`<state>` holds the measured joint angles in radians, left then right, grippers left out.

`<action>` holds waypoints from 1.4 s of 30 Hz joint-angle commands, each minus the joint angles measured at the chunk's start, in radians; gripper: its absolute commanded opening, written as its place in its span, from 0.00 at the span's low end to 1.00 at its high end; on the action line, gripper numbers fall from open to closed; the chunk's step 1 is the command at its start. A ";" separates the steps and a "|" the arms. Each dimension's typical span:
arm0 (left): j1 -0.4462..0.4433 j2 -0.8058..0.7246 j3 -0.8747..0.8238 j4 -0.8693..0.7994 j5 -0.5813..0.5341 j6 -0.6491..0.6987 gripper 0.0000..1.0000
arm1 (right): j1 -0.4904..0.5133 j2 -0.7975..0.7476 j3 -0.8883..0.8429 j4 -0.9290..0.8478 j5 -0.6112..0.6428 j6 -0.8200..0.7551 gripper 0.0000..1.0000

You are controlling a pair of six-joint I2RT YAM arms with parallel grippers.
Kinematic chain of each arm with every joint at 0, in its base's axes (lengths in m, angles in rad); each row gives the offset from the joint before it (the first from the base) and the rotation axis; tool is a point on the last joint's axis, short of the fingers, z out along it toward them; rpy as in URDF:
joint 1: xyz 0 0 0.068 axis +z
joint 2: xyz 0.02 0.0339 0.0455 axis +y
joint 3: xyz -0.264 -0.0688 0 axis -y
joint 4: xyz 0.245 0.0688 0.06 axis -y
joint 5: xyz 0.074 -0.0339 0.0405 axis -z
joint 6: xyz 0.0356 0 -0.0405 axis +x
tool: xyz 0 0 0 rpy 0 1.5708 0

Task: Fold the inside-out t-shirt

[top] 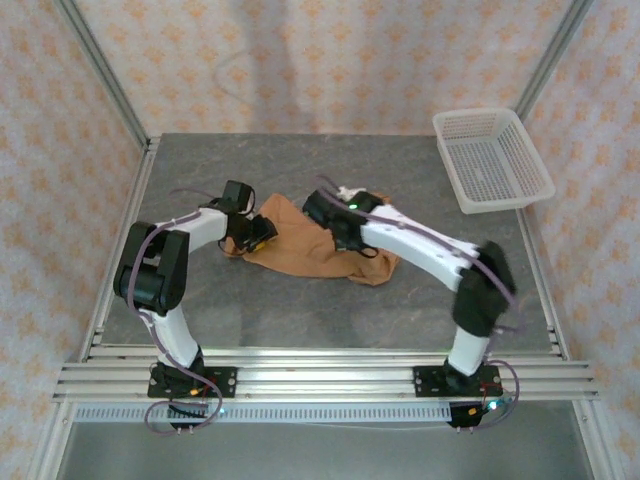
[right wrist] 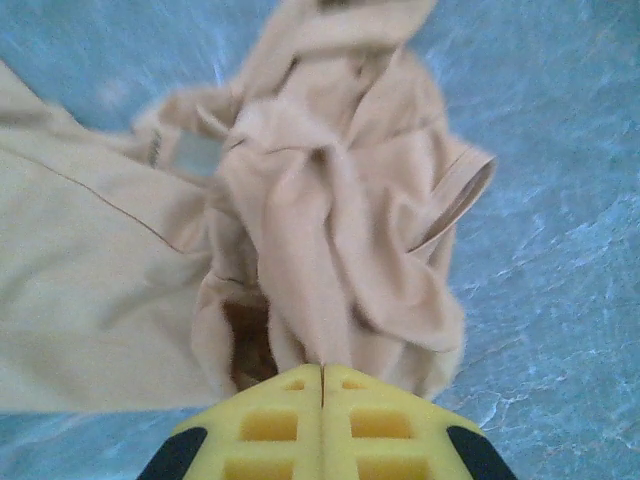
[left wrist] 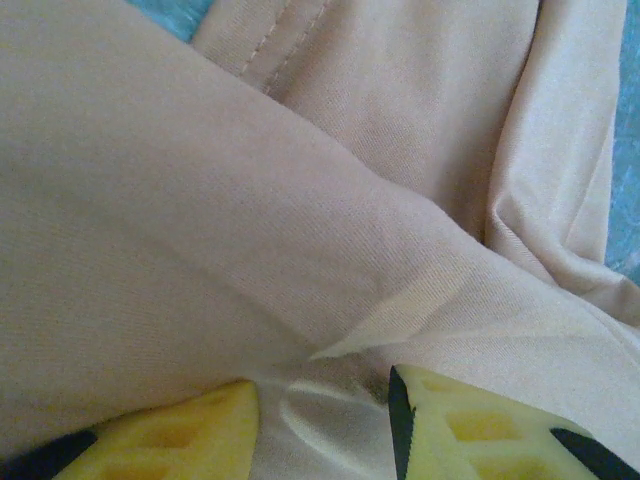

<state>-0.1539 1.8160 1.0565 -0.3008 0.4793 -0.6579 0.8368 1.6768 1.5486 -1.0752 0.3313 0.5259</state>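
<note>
Left gripper at the inside-out t-shirt's left end, jaws half apart astride a fold. Right gripper at its crumpled part, jaws pressed together; whether they pinch cloth is unclear.

Bare tabletop along the near side and far back, crumpled t-shirt mid-table, white basket filling far-right corner.

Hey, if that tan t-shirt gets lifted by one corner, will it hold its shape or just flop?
Likely floppy: the t-shirt lies bunched in soft folds and creases. Probably light for its size, since the cloth looks thin. Pushed, it would probably wrinkle up on the table rather than slide whole.
</note>
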 commanded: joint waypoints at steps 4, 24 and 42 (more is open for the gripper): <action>0.080 0.031 -0.065 -0.020 -0.031 -0.005 0.40 | -0.179 -0.476 -0.187 0.068 -0.009 0.016 0.00; -0.011 -0.103 -0.043 -0.060 -0.074 -0.028 0.37 | -0.227 -0.740 -1.069 0.708 -0.456 0.273 0.03; -0.060 -0.115 -0.018 -0.084 -0.087 -0.029 0.36 | -0.137 -0.556 -0.765 0.387 -0.267 0.120 0.13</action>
<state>-0.2043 1.7245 1.0145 -0.3557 0.4255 -0.6834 0.6662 1.0584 0.7414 -0.6132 0.0231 0.7040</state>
